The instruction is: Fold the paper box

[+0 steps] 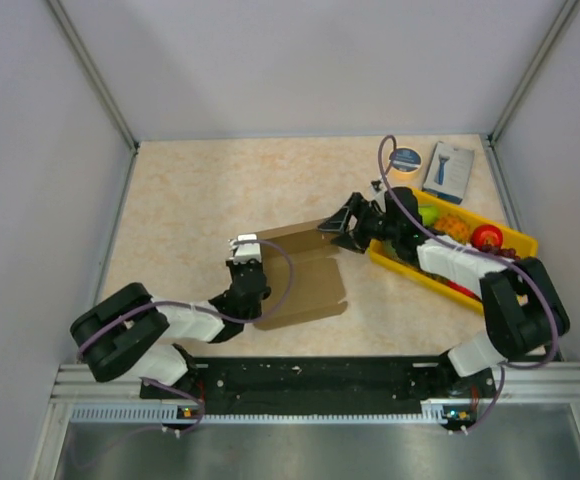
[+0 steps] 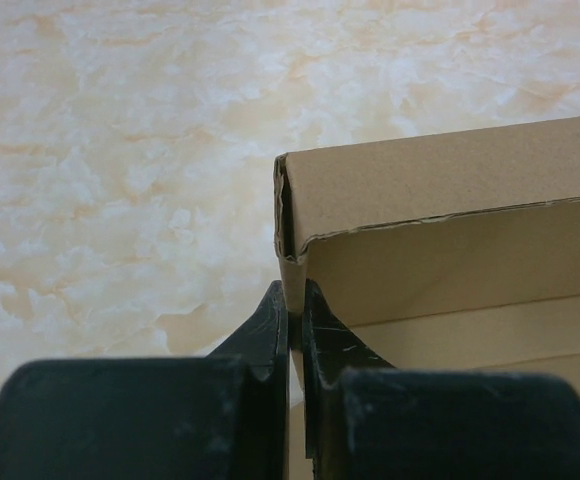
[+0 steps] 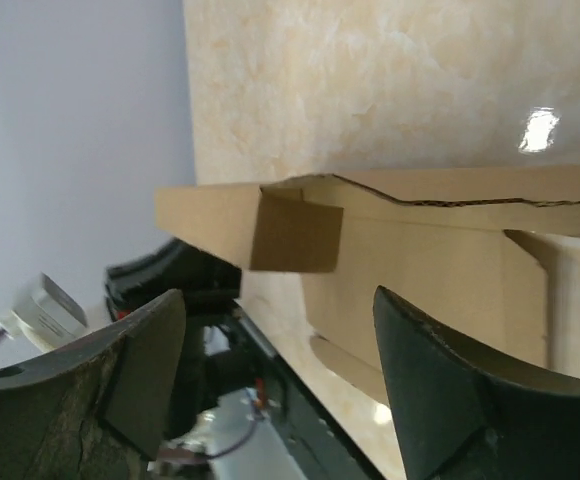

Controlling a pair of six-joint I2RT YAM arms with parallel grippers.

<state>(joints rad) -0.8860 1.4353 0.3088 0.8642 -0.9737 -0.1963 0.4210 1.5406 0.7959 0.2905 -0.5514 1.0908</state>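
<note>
The left gripper (image 2: 292, 302) is pinching shut on a raised wall of the paper box (image 1: 305, 285) mid-table while the right gripper (image 3: 278, 296) is hanging agape by its far corner, a yellow tray (image 1: 408, 271) crowding just beside, a blue-and-white box (image 1: 448, 170) sitting beyond, on a beige marbled tabletop (image 1: 200, 190) between grey walls (image 1: 30, 180).

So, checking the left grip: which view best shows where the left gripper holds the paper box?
Left wrist: the left gripper pinches the paper box wall just below a folded corner. The top view shows this small; the right wrist view hides the contact.
</note>
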